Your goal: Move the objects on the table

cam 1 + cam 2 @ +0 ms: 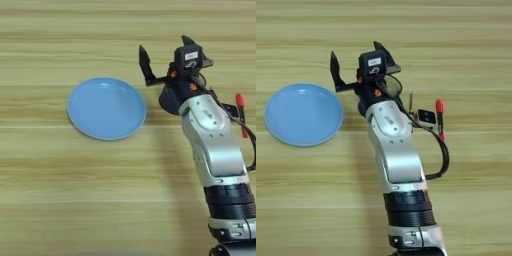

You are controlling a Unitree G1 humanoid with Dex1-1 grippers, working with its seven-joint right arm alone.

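A round light-blue plate [106, 108] lies flat on the wooden table [60, 200], left of centre. My right gripper [166, 52] is just past the plate's right rim, fingers spread wide, open with nothing between them. One black finger [145, 64] points up close to the plate's far right edge. Behind the wrist shows part of the dark round rim of the black mesh cup [396, 86], mostly hidden by the arm. Right of the forearm lies a small black block [427, 117], with a thin brass-coloured screwdriver [410, 103] beside it.
A red-tipped tool [440, 119] lies lengthwise right of the black block. A black cable [445, 155] loops out from the forearm over the table there. The silver forearm [398, 155] runs up from the bottom edge.
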